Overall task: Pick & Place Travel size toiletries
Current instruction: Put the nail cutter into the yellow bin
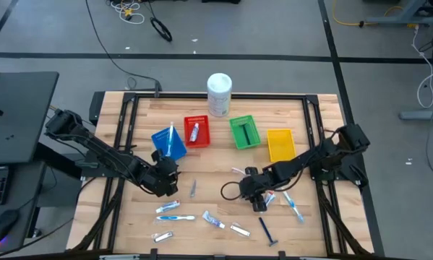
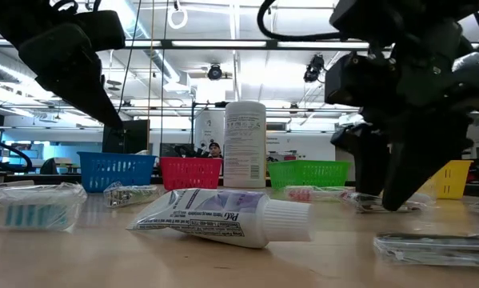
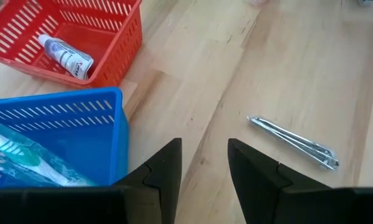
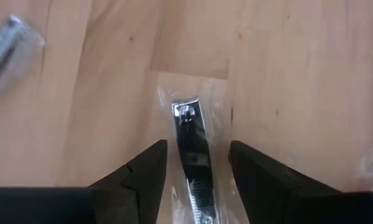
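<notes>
- The right gripper (image 4: 197, 180) has its two dark fingers spread, one on each side of a nail clipper (image 4: 191, 146) sealed in a clear wrapper that lies flat on the wood; the fingers do not press on it.
- In the high view the right gripper (image 1: 258, 196) is low over the table's front-right part, with a wrapped toothbrush (image 1: 293, 206) and a dark blue razor (image 1: 267, 230) near it.
- The left gripper (image 3: 203, 180) has its fingers parted and empty above bare wood, just beside the blue basket (image 3: 80, 118).
- A wrapped toothbrush (image 3: 15, 155) lies in the blue basket, and a small toothpaste tube (image 3: 65, 55) lies in the red basket (image 3: 111, 46).
- A second nail clipper (image 3: 293, 143) lies on the wood ahead of the left gripper, apart from it.
- In front of the left gripper (image 1: 169, 180), more wrapped toiletries (image 1: 174, 213) lie scattered along the table's front edge.
- Behind, the green basket (image 1: 243, 132) holds a thin, dark item, the yellow basket (image 1: 280, 144) stands beside it, and a white tub (image 1: 219, 94) stands at the back.
</notes>
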{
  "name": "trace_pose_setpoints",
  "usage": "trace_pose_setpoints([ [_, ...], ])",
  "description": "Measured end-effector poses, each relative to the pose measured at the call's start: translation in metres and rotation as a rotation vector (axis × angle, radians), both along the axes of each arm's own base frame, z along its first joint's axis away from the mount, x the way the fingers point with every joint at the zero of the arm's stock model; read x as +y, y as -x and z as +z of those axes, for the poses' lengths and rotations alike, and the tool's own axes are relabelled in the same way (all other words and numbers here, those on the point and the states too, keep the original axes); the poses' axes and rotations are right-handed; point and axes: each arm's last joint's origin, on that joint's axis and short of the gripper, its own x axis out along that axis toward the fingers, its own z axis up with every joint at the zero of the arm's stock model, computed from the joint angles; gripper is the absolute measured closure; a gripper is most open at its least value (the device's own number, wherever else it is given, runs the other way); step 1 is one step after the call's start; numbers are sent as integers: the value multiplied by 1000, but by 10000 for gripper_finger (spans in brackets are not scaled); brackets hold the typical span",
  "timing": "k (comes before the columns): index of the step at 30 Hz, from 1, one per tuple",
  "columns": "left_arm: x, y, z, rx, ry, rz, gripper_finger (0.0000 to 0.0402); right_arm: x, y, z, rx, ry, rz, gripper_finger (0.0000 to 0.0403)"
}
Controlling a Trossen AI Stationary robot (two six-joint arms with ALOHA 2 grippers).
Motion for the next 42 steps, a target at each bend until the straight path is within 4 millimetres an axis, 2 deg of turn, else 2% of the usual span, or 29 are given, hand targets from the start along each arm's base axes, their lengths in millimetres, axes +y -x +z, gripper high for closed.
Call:
trace_pose_setpoints([
  [5,0,0,0,-4,-10,4,264,1,0,-1,-12,45,6,265],
  [10,0,0,0,6,-28,-15,264,0,0,0,1,-8,-21,326],
  [14,0,0,0,14,-42,-30,264,-1,-1,8,-23,-81,-4,341],
  [18,0,0,0,14,-43,-31,264,-8,1,32,-92,-120,-15,344],
  [22,0,0,0,15,-44,-31,264,-28,11,63,-171,-20,-123,345],
  [27,1,0,0,6,-58,-19,264,-59,44,100,-191,218,-306,346],
  [31,1,0,1,3,-59,-20,264,-84,73,116,-143,403,-483,346],
  [35,1,0,1,3,-64,-22,264,-108,88,113,-61,418,-626,346],
  [42,0,-1,1,-5,-73,-31,264,-134,105,67,93,363,-666,346],
])
